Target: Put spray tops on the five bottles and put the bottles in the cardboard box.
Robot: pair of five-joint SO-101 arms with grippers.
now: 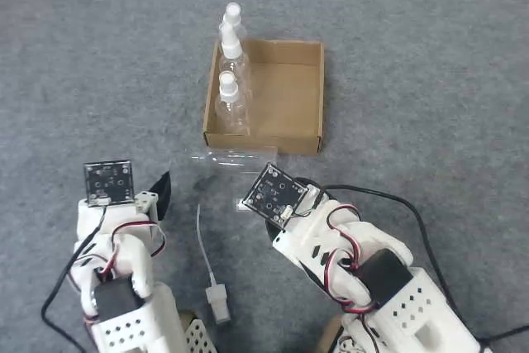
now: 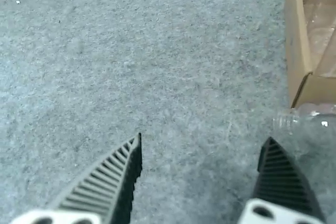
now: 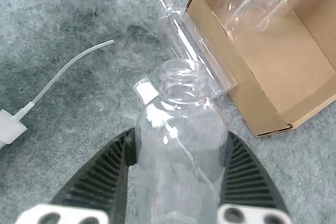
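Table: grey felt-like cover. Cardboard box sits on it toward the far side, open top up. Clear bottle, no top, lies on its side just beside box's front wall, approx. parallel to it. Spray top w/ long tube lies nearer the arms, well apart from box. Small white part betw. bottle & spray top; can't tell what it is.
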